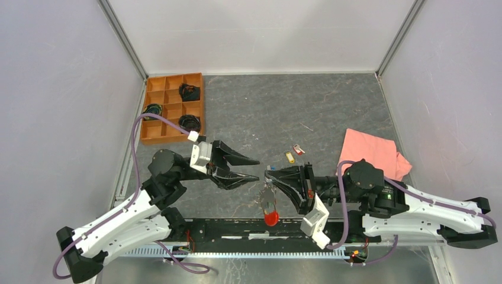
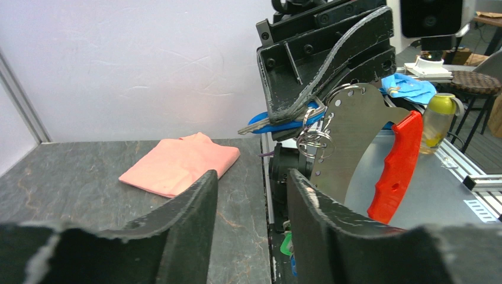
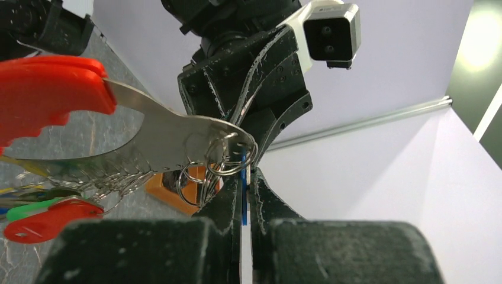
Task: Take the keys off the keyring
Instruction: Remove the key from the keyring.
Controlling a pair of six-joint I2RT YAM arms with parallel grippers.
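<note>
My right gripper (image 1: 270,173) (image 3: 243,177) is shut on a blue-headed key (image 3: 243,198) (image 2: 277,125). That key sits on the keyring (image 3: 229,161) (image 2: 314,139), a cluster of thin metal rings. From the rings hangs a flat metal plate with a red handle. A green key (image 3: 28,210) and a red key (image 3: 48,222) dangle with it. My left gripper (image 1: 256,168) (image 2: 251,180) is open, its tips just left of the rings and touching nothing. A yellow key (image 1: 289,157) and a red key (image 1: 299,150) lie loose on the table.
A folded pink cloth (image 1: 370,151) (image 2: 180,163) lies at the right. An orange compartment tray (image 1: 171,106) holding dark coiled items stands at the back left. The table's front rail (image 1: 254,228) runs just below the hanging plate.
</note>
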